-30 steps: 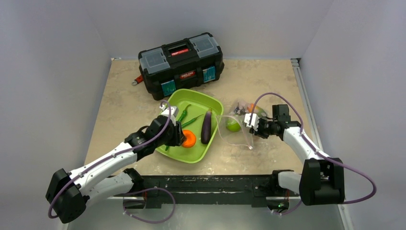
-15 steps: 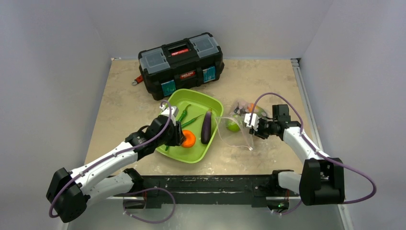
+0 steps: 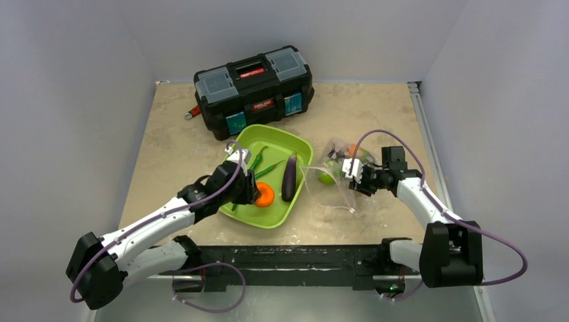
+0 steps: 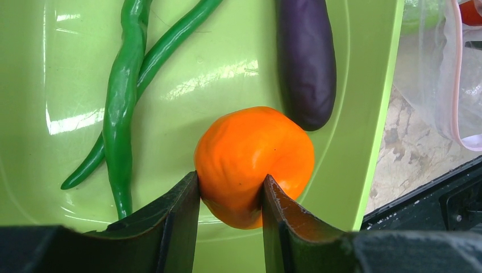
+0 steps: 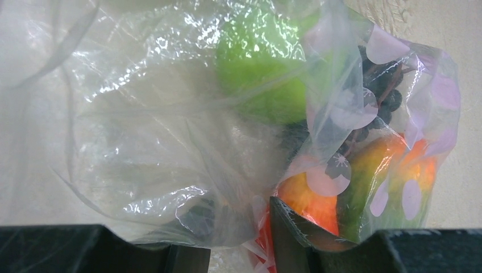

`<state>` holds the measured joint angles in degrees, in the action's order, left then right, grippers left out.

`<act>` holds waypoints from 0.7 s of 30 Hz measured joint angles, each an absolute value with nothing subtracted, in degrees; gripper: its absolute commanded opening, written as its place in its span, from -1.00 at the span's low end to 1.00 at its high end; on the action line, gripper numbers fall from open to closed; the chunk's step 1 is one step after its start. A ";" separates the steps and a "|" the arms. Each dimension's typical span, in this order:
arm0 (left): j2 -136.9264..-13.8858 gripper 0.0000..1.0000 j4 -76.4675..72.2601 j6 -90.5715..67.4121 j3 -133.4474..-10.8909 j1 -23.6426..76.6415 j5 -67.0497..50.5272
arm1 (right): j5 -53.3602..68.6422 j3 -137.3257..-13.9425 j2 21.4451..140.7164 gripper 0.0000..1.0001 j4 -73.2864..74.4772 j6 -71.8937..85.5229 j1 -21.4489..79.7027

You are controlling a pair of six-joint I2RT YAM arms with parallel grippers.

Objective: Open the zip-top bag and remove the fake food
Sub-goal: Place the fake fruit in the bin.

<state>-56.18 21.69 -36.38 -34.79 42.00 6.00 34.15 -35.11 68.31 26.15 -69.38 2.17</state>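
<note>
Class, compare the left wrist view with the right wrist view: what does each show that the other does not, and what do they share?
Left wrist only: a lime-green plastic tray holding green chili peppers, a purple eggplant and a round orange toy fruit clamped in the left gripper. Right wrist only: dark berries and an orange-green mango inside the clear crinkly zip-top bag. Both: that bag.

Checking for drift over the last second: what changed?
Barely anything. The zip-top bag film slumped slightly over the lime by the right gripper. Left gripper stays clamped on the orange in the green tray; eggplant, chili peppers, toolbox unmoved.
</note>
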 measured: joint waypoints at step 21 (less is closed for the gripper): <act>-59.05 0.54 20.45 -36.86 -34.76 42.00 5.15 | 35.68 -35.11 68.23 0.16 26.63 -69.41 1.56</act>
